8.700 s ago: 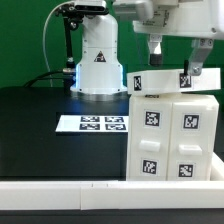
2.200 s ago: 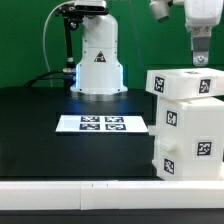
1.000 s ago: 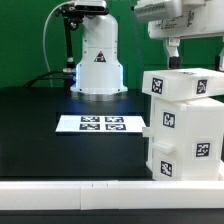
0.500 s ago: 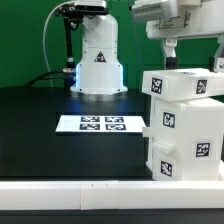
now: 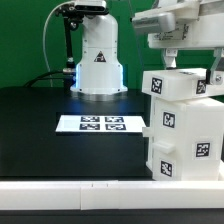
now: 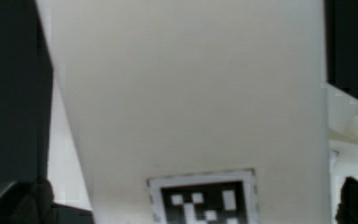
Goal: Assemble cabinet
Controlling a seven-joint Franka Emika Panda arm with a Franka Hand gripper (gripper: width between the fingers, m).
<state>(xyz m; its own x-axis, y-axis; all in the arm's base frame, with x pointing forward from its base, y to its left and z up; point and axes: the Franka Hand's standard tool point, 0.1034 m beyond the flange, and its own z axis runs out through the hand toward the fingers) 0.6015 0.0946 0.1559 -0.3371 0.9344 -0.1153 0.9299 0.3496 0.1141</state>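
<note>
A: Black table [image 5: 40,130], white rail along the front edge, marker board [image 5: 103,124] flat mid-table, robot base [image 5: 97,60] with blue light behind it.

B: Where's the cabinet?

A: Cabinet [image 5: 190,135] stands at the exterior view's right, tagged faces toward the camera. A white top panel [image 5: 180,84] sits across it, slightly skewed, overhanging.

B: Gripper?

A: Gripper [image 5: 190,62] is right above that panel, jaws spread wide, one finger on each side, holding nothing. The wrist view shows the white panel and one tag between the fingers.

B: Progress?

A: Body's up, top looks placed but not squared. My guess: seating it remains. Other parts aren't visible.
</note>
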